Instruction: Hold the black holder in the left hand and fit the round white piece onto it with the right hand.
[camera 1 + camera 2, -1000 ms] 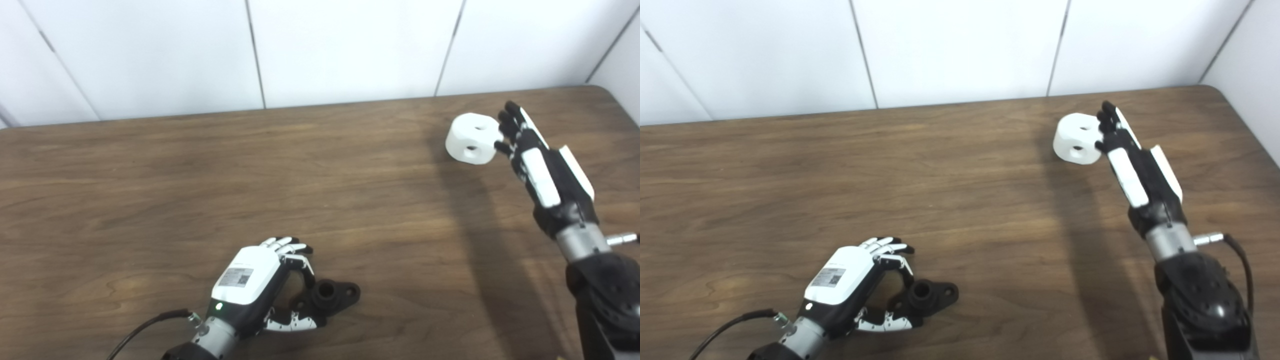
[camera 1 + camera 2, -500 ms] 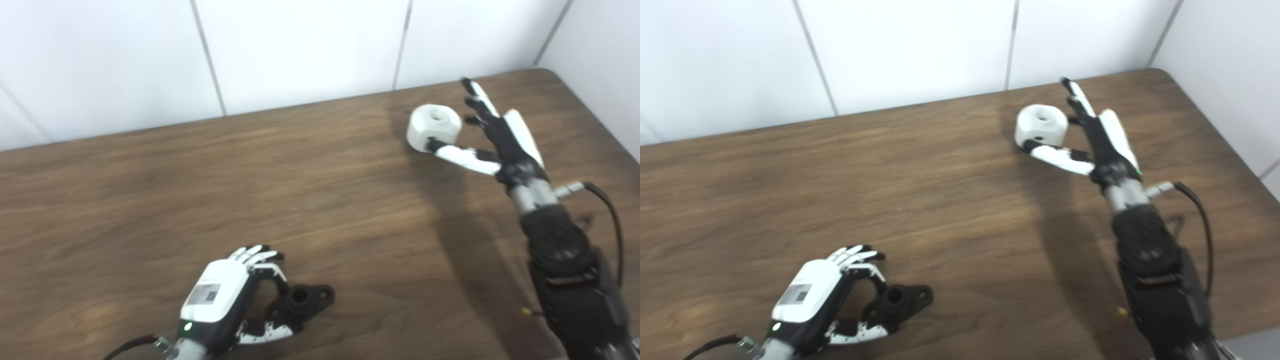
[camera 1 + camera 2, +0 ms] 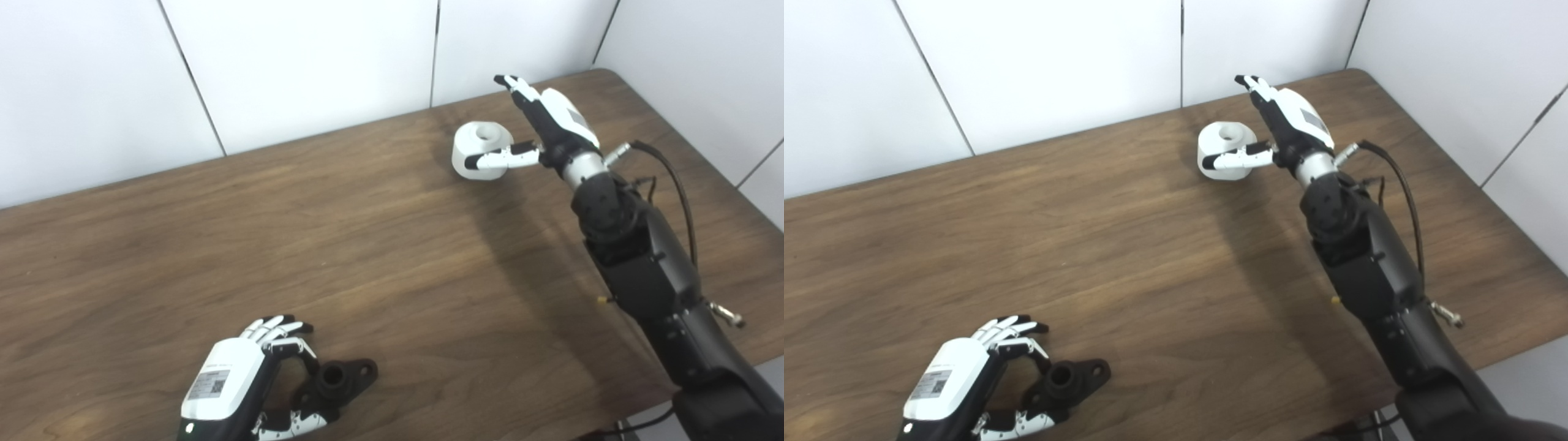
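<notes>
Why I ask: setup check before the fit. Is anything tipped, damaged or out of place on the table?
Nothing stands out. The round white piece sits flat near the table's far edge, hole up, with the open right hand beside it. The black holder lies flat by the left hand. No damage shows.

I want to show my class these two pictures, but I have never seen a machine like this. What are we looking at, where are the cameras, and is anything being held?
This is a humanoid robot at a wooden table. Both pictures come from two cameras side by side on its head, so they show one scene from slightly different spots. Its left hand, near the bottom, curls its fingers around a black holder that lies on the table. Its right hand, far across the table, is open beside a round white piece, thumb across its near side, not yet gripping.
</notes>
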Tool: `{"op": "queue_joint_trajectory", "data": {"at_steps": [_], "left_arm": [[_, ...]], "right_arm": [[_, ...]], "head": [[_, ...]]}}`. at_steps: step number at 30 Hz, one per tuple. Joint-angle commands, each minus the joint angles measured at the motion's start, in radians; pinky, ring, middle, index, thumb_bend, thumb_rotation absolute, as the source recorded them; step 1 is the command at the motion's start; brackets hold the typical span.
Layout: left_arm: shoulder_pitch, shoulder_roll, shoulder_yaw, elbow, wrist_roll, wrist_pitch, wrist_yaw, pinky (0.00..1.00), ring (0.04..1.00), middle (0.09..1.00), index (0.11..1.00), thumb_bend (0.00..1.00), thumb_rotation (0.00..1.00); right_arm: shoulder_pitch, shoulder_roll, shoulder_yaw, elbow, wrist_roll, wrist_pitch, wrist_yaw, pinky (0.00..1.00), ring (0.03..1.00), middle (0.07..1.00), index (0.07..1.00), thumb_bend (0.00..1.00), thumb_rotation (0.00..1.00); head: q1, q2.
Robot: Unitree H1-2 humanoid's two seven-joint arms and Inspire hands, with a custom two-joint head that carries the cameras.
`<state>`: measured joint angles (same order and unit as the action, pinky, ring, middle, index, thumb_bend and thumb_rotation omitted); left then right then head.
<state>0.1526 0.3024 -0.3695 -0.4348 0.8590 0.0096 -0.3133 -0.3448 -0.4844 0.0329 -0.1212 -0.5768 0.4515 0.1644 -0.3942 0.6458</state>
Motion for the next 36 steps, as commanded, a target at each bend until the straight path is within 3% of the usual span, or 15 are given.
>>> {"op": "queue_joint_trajectory", "data": {"at_steps": [1, 17, 27, 36], "left_arm": [[0.038, 0.029, 0.005, 0.025, 0.002, 0.023, -0.041, 0.89, 0.893, 0.819, 0.489, 0.51, 0.05], [0.044, 0.029, 0.01, 0.008, 0.009, 0.02, -0.045, 0.87, 0.885, 0.814, 0.489, 0.51, 0.05], [0.042, 0.026, 0.016, 0.004, 0.012, 0.027, -0.051, 0.88, 0.888, 0.816, 0.49, 0.51, 0.05], [0.041, 0.022, 0.019, 0.002, 0.008, 0.029, -0.055, 0.88, 0.889, 0.817, 0.489, 0.51, 0.05]], "right_arm": [[-0.065, -0.046, 0.002, 0.012, -0.031, -0.003, 0.0, 0.95, 1.0, 1.0, 0.941, 0.78, 0.42], [-0.172, -0.1, 0.056, 0.174, -0.068, 0.005, 0.039, 0.92, 1.0, 1.0, 0.859, 0.87, 0.35], [-0.172, -0.133, 0.075, 0.171, -0.072, 0.011, 0.077, 0.94, 1.0, 0.992, 0.763, 0.96, 0.28], [-0.163, -0.126, 0.077, 0.179, -0.07, 0.005, 0.062, 0.93, 1.0, 0.981, 0.739, 0.95, 0.26]], "head": [[0.001, 0.001], [0.012, 0.012], [0.015, 0.015], [0.014, 0.016]]}}
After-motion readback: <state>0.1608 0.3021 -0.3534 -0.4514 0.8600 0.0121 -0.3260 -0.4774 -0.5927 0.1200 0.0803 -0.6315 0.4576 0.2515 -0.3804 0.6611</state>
